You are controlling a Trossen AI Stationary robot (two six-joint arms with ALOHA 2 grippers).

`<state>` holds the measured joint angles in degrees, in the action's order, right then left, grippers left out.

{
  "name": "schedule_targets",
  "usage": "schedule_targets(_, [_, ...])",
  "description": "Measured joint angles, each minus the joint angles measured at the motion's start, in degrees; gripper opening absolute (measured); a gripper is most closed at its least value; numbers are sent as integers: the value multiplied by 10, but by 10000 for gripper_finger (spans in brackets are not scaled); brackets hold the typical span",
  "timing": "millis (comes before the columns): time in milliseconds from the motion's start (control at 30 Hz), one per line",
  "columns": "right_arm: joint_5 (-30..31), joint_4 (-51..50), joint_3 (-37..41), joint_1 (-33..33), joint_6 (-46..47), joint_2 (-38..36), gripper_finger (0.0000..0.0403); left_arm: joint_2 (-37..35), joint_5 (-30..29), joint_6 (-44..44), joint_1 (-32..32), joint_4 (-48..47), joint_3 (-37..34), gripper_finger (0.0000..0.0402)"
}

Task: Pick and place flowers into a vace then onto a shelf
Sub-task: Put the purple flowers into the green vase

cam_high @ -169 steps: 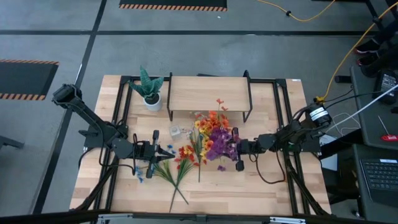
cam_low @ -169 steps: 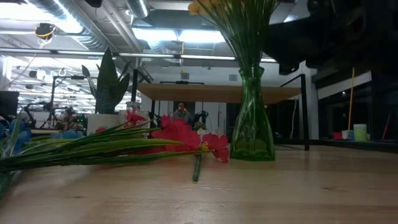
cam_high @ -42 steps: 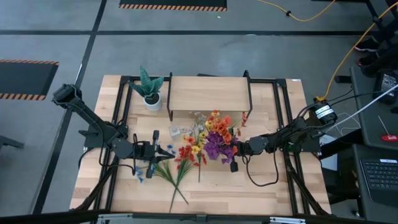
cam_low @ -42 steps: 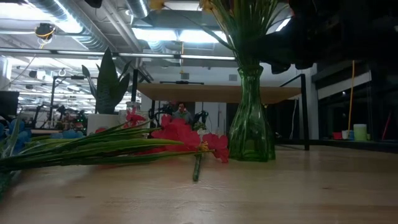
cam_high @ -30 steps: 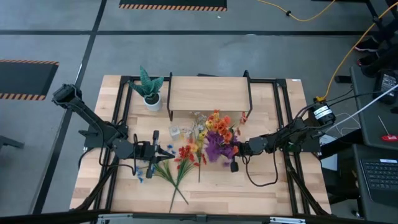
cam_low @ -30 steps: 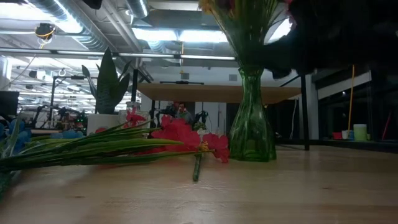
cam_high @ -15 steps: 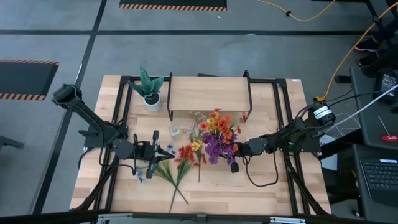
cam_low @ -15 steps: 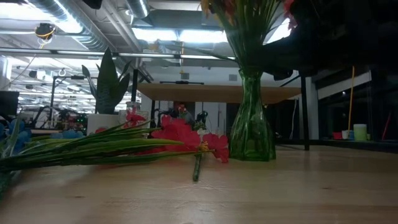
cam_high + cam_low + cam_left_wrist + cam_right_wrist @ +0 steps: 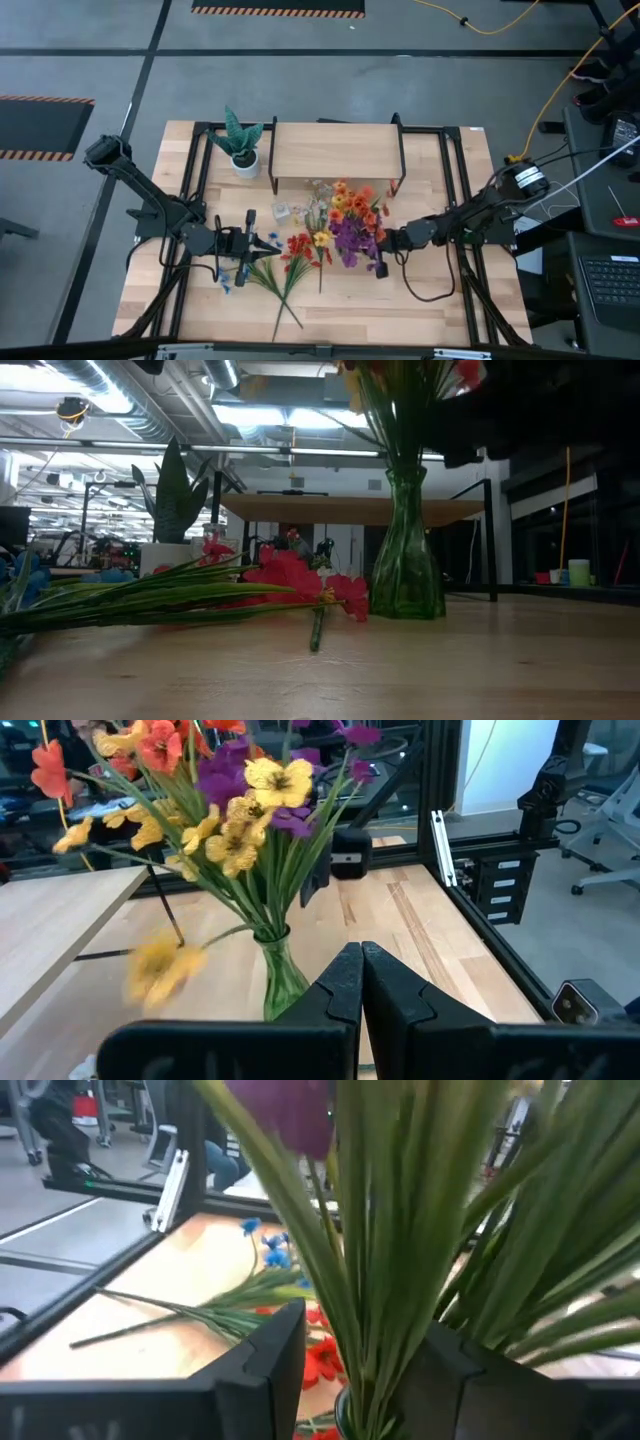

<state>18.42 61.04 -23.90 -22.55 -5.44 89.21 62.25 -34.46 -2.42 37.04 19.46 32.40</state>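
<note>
A green glass vase (image 9: 405,575) stands on its base on the table and holds a bunch of flowers (image 9: 345,220) with yellow, orange and purple blooms (image 9: 235,795). My right gripper (image 9: 365,1350) reaches in level from the table's right, at the stalks just above the vase mouth. More flowers (image 9: 285,262) lie flat on the table, red and blue ones (image 9: 290,575). My left gripper (image 9: 360,975) is shut and holds nothing, hovering left of the loose stems (image 9: 262,243). The shelf (image 9: 335,150) stands behind the vase. My right gripper has the bunch of green stalks (image 9: 385,1280) between its two fingers (image 9: 275,1345), just above the vase mouth. It comes in level from the table's right, across the stalks. The stalks stand upright in the vase, which rests on the table.
A spiky green plant in a white pot (image 9: 240,150) stands at the shelf's left end. A small clear object (image 9: 282,210) lies in front of the shelf. Black frame rails (image 9: 450,200) run along both sides. Bare tabletop (image 9: 400,310) lies toward the near edge.
The right gripper has turned slightly, nearly in place, with its arm's elbow moving out. The bouquet's heads have swayed with it. The vase has kept standing on the table.
</note>
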Motion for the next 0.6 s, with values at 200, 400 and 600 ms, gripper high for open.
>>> schedule_targets(200, [0, -31, 0, -6, -6, -21, 138, 0, 0, 1, 0, 0, 0, 4])
schedule_targets(400, [0, -43, 0, -6, -9, -24, 138, 0, 0, 0, 0, 0, 0, 4])
schedule_targets(600, [0, -69, 0, -6, -6, -30, 138, 0, 0, 0, 0, 0, 0, 4])
